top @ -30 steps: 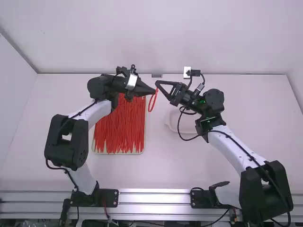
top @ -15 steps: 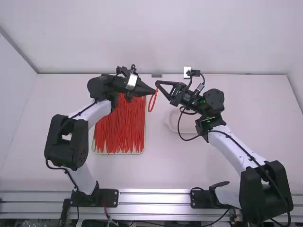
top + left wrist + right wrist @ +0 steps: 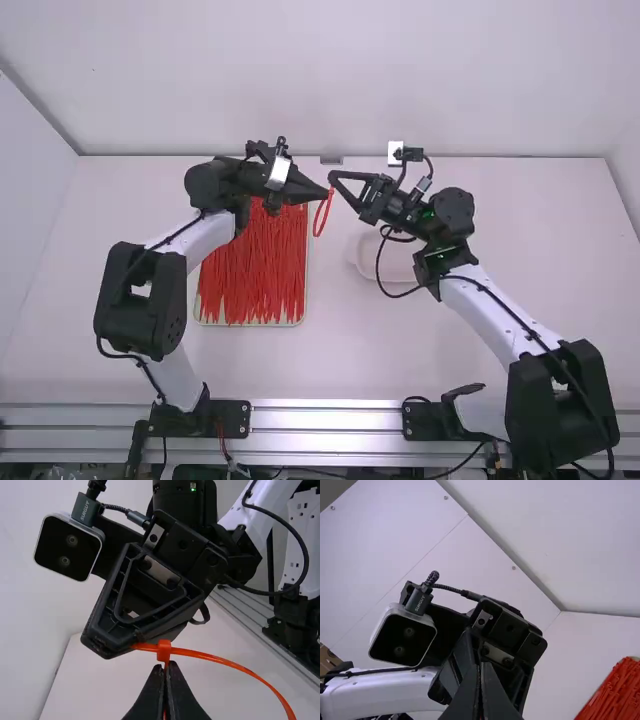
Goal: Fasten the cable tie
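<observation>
A red cable tie (image 3: 322, 212) hangs as a loop above the table, between the two grippers at the back middle. My left gripper (image 3: 326, 191) is shut on the tie's head (image 3: 163, 650), with its own fingers (image 3: 172, 687) pressed together just under it. The strap curves away from the head in a long arc (image 3: 240, 667). My right gripper (image 3: 334, 178) meets the left one tip to tip. It is shut, and the strap's end runs into its tip (image 3: 111, 649). The right wrist view has its own pressed-together fingertips (image 3: 472, 680) in front of the left gripper's body.
A tray (image 3: 250, 323) left of the middle holds a pile of several red cable ties (image 3: 255, 265), also seen as a red heap (image 3: 620, 690). A pale low shape (image 3: 362, 262) lies right of the tray. A small fixture sits at the back edge.
</observation>
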Motion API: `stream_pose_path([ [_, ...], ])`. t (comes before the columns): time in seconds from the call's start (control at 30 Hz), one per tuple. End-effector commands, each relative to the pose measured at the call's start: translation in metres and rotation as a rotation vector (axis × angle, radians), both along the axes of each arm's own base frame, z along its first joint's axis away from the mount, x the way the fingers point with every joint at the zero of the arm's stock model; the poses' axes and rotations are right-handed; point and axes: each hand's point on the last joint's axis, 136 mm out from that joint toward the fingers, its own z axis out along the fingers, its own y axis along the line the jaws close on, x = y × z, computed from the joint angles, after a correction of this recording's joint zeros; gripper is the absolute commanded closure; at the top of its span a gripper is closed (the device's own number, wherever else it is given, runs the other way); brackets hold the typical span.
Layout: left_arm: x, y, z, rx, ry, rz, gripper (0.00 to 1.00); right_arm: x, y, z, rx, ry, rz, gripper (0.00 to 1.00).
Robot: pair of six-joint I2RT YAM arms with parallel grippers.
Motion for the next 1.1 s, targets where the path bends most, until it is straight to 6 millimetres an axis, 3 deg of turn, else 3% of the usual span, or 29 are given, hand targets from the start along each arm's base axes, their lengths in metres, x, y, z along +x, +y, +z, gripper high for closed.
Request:
stream_pose_path([
  [0.0, -0.009, -0.001, 0.014, -0.014, -0.035, -0.001, 0.99, -0.008, 0.003, 0.014, -0.001, -0.048, 0.036, 1.0],
  [0.5, -0.009, -0.001, 0.014, -0.014, -0.035, -0.002, 0.99, -0.007, 0.002, 0.015, -0.001, -0.054, 0.031, 1.0],
  [0.73, -0.009, -0.001, 0.013, -0.009, -0.011, -0.002, 0.99, 0.009, -0.021, 0.017, 0.012, -0.038, -0.031, 1.0],
  [1.07, -0.012, -0.001, 0.0, -0.005, 0.013, -0.002, 0.99, 0.014, -0.045, 0.034, 0.05, -0.095, -0.076, 1.0],
])
